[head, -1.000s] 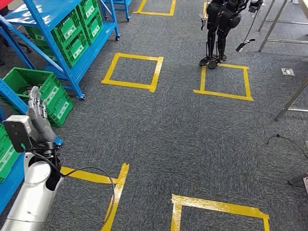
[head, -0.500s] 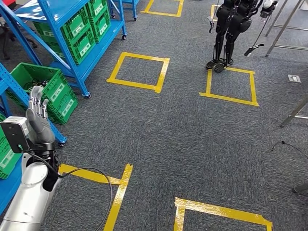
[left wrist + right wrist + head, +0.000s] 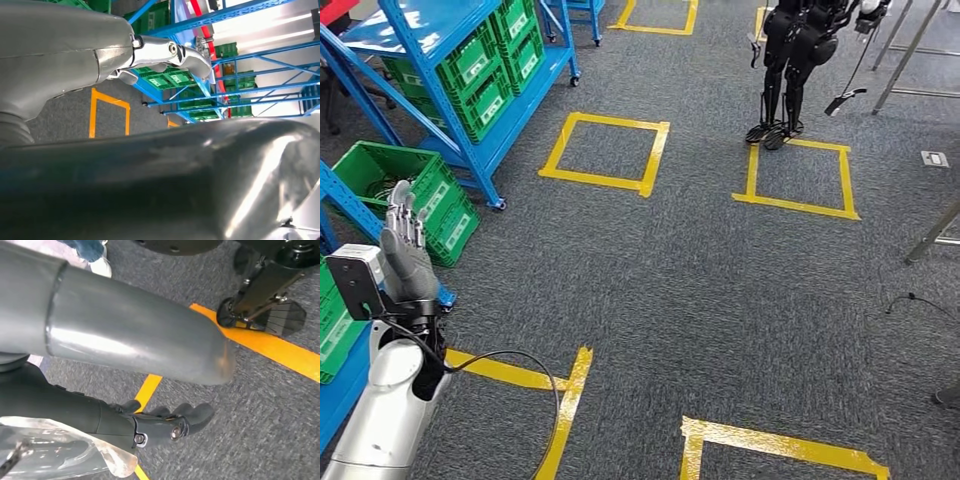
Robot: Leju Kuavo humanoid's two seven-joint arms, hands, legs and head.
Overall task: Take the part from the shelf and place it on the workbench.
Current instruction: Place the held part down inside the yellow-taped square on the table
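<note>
Raising my left hand (image 3: 407, 255) beside the shelf, I see its fingers straight and apart with nothing in them. My right hand (image 3: 166, 427) hangs low over the carpet (image 3: 682, 280); its dark fingers look loosely extended and I see nothing in it, though the wrist view is too cramped to be sure how far they curl.

Just beyond the left hand sits a green crate (image 3: 410, 195) on the floor at the foot of the blue shelf (image 3: 433, 60), with something dark inside that I cannot make out. More green crates (image 3: 490, 70) line the lower level of the shelf. I cannot pick out the part itself, so I judge it is somewhere in those crates, not yet taken. No counter is visible from here.

Risks as I see them: the left wrist cable (image 3: 524, 365) loops loosely near the shelf leg and could snag as I reach in. The raised hand is near the blue frame and could knock it. Yellow tape squares (image 3: 603, 150) mark the floor, and another robot (image 3: 788, 60) stands far off by one of them, a possible obstacle on the carry.
</note>
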